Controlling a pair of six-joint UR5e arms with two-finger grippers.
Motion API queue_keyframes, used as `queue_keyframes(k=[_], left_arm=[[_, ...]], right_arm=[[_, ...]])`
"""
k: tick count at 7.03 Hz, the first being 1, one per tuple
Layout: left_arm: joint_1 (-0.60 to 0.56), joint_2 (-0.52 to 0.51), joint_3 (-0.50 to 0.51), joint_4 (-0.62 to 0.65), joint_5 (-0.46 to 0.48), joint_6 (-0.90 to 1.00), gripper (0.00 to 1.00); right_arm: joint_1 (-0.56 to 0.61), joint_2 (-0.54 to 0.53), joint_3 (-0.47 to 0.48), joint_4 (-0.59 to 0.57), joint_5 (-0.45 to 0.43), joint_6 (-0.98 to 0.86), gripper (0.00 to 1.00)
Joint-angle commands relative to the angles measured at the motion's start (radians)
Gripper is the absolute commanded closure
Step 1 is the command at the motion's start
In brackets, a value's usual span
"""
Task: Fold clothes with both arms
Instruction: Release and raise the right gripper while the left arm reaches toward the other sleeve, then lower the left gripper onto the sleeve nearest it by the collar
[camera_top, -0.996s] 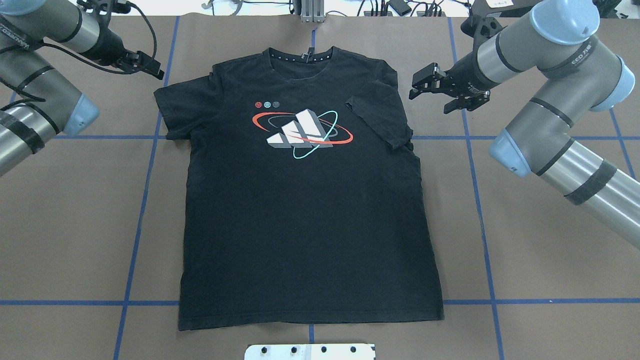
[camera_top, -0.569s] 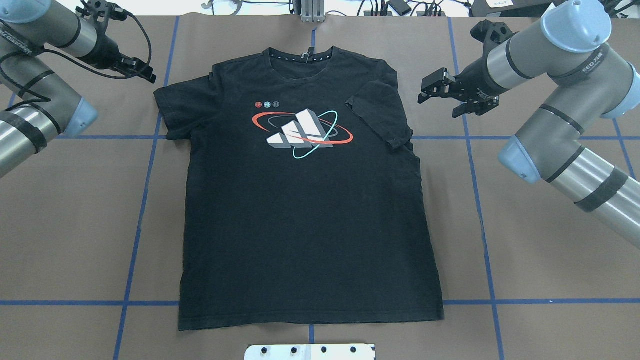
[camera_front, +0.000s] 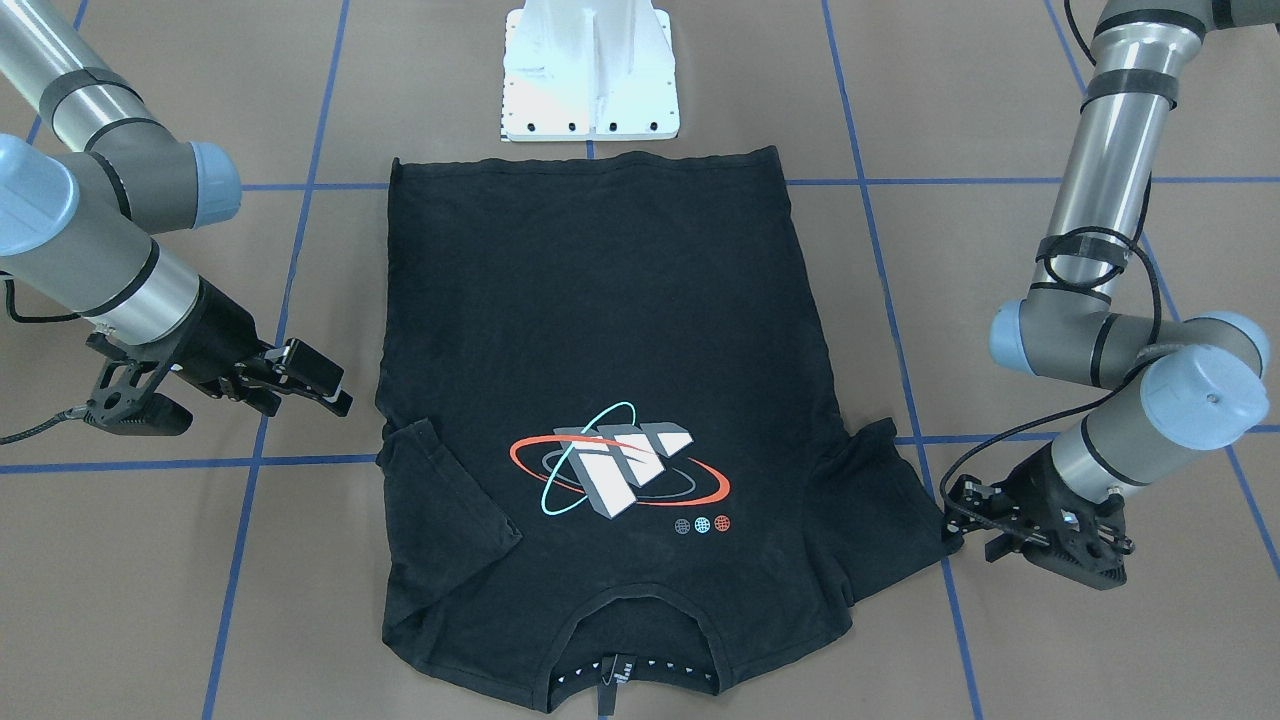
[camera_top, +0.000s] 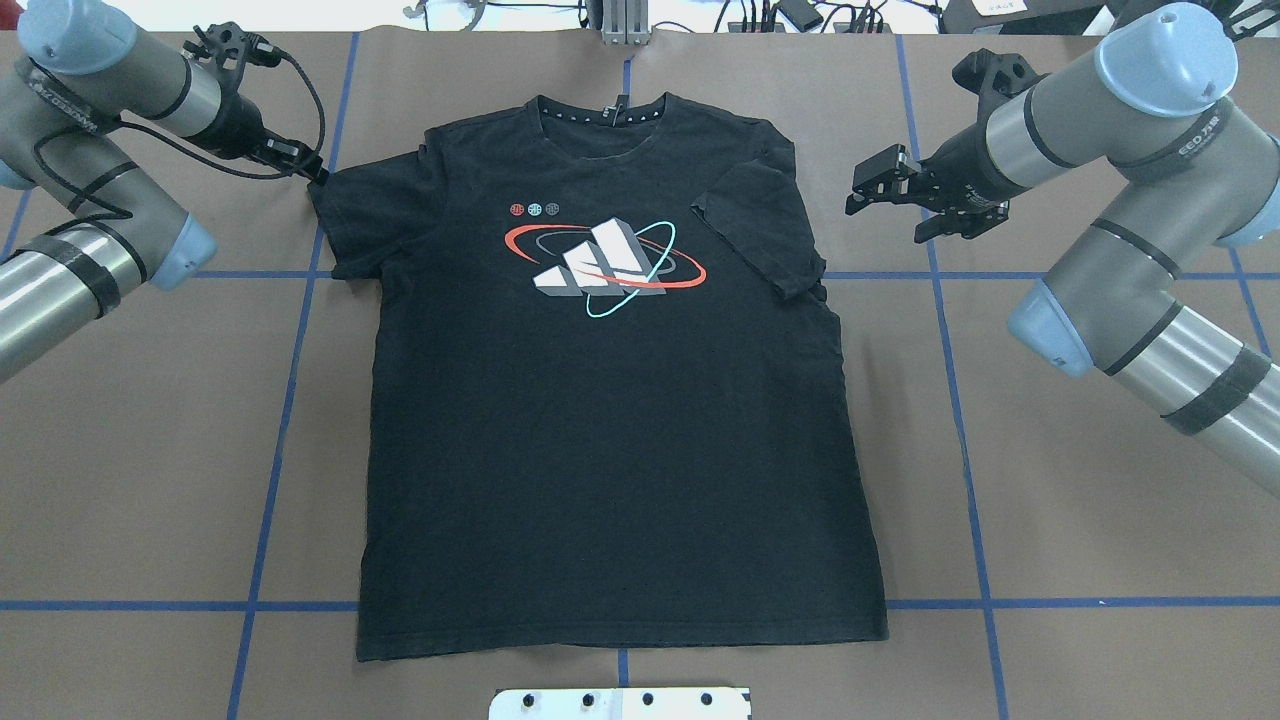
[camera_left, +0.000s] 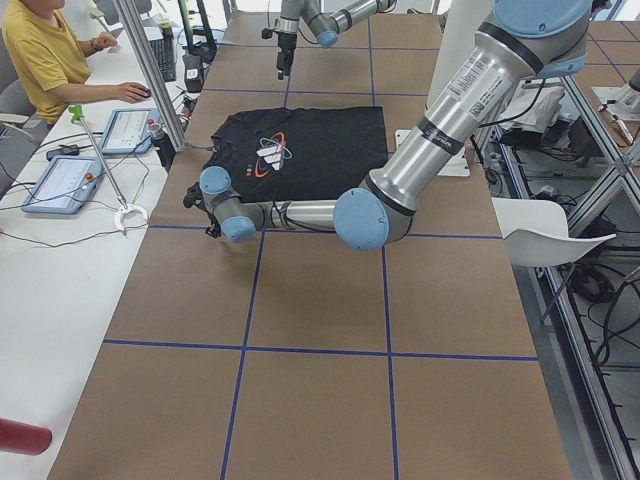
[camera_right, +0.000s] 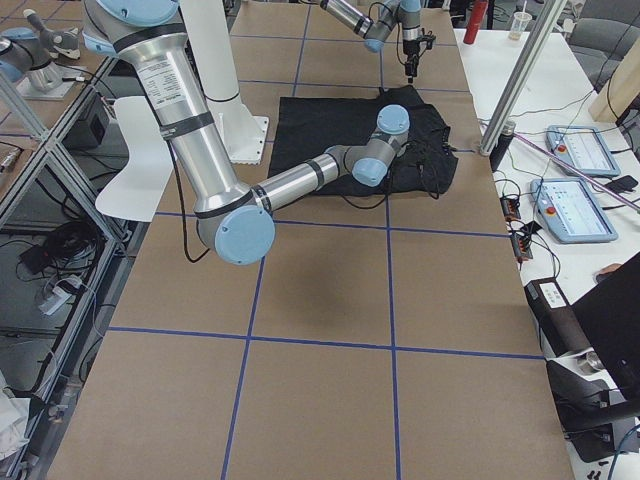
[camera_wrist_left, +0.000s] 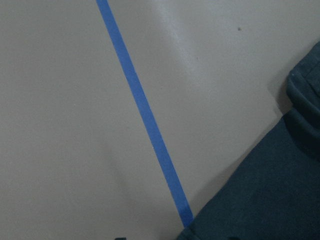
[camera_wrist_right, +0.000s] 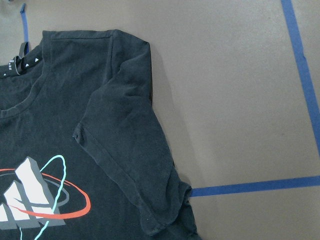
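Black T-shirt: lying flat, print up, on the table, with the sleeve nearer the right pincer folded over the chest. Right pincer: hovering beside it, jaws apart. Left pincer: touching the other sleeve's tip; grip unclear.

T-shirt: matt black cloth, lightly creased, smooth printed logo; counter under it matt brown paper with blue tape; left arm and right arm flanking it satin grey metal, glossy light-blue caps.
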Motion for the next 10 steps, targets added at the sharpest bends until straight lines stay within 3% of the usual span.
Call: queue_keyframes(k=[1,3,7,8,9,10], left_arm=[[0.008,0.000,0.003,-0.001,-0.001,0.000,0.43],[0.009,0.000,0.003,-0.002,0.001,0.000,0.44],[0.011,-0.003,0.026,-0.010,0.001,0.003,0.61],[0.011,-0.004,0.026,-0.012,0.001,0.003,0.94],[0.011,-0.003,0.026,-0.016,0.001,0.006,1.00],[0.009,-0.003,0.023,-0.018,-0.001,0.012,1.00]], right_arm=[[0.000,-0.003,0.003,0.000,0.000,0.000,0.00],[0.000,-0.003,0.003,0.000,0.000,0.000,0.00],[-0.002,-0.003,0.001,0.000,-0.018,-0.002,0.00],[-0.003,-0.003,0.001,0.000,-0.018,-0.002,0.00],[-0.003,-0.003,0.001,0.000,-0.018,-0.002,0.00],[-0.003,-0.003,0.000,0.000,-0.018,-0.002,0.00]])
